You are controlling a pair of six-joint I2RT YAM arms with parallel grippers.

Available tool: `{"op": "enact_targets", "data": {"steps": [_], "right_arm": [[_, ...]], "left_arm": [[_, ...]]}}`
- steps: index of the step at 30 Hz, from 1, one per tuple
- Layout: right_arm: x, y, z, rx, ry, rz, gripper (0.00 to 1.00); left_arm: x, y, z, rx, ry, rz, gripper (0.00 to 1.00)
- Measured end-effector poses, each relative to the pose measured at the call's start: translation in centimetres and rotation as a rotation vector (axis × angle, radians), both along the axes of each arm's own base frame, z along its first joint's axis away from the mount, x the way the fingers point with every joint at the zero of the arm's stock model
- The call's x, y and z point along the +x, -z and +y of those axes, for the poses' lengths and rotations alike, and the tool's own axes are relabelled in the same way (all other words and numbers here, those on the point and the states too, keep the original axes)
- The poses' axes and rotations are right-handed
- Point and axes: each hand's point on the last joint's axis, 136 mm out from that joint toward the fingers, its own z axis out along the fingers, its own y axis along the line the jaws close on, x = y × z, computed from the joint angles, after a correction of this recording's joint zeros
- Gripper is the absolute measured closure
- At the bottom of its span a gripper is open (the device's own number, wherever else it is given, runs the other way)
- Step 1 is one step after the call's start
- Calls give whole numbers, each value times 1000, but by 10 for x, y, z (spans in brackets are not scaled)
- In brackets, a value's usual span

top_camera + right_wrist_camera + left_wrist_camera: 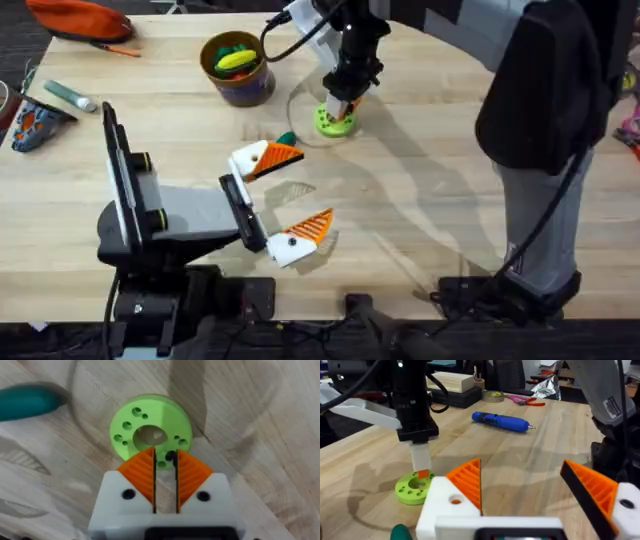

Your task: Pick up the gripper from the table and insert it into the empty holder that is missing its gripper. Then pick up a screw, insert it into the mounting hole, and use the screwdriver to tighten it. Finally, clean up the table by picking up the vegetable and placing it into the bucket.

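Nearest the front edge of the table [420, 210], the left gripper [285, 200] lies low over the wood, its white-and-orange fingers spread wide with nothing between them. Just beyond its upper finger a dark green vegetable [287, 138] rests on the table, touching nothing else. Farther back, toward the middle of the table, the right gripper [341, 107] points straight down over a green ring-shaped disc [335, 122]; its orange pads are nearly closed, and a small dark piece, too small to identify, sits at their tips. Toward the far left corner stands the bucket [238, 68], holding a yellow toy piece [236, 60]. Farther across the table lies the blue screwdriver [500, 421].
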Motion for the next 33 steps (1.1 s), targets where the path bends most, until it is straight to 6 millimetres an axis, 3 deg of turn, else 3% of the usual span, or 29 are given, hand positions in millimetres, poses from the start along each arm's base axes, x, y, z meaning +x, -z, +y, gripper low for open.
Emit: {"op": "enact_targets", "data": {"steps": [21,33], "right_arm": [[3,0,-8,-45,1,-22,896],[3,0,-8,-47,6,-23,900]], "left_arm": [[0,0,0,0,0,0,15],[0,0,0,0,0,0,15]]}}
